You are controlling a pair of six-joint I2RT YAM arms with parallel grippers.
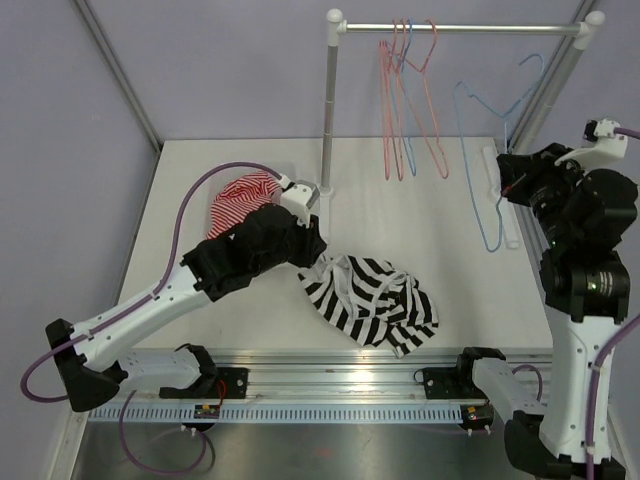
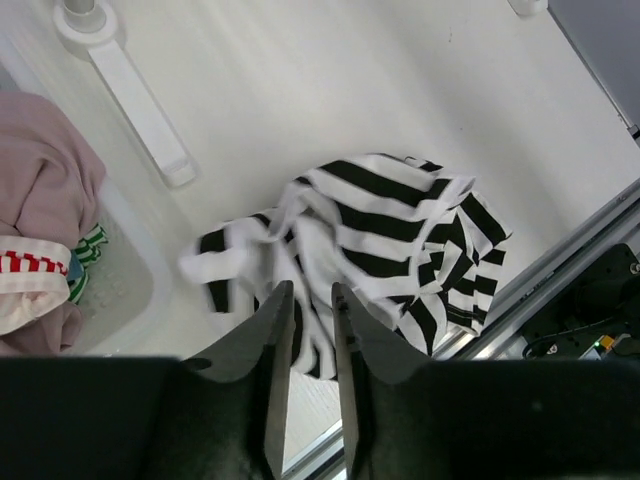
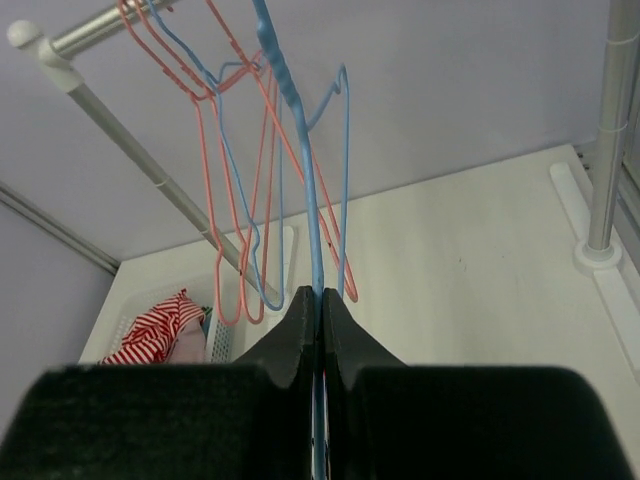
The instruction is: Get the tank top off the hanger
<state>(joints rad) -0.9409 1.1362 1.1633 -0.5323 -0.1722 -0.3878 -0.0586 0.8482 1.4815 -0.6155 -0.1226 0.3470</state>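
a smooth white table [image 1: 440,250] is boxed in by matte lilac walls [image 1: 200,60], with a shiny metal rail [image 1: 460,29] up at the back. thin pink wire hangers [image 1: 400,110] are hung on it. a blue hanger [image 3: 300,150] of the same thin wire is pinched tight by the right gripper [image 3: 320,292]. the tank top [image 1: 370,300], soft with black-and-white stripes, is seen crumpled on the table near the front edge. the left gripper [image 2: 312,289] is held above it, fingers a bit apart, nothing gripped.
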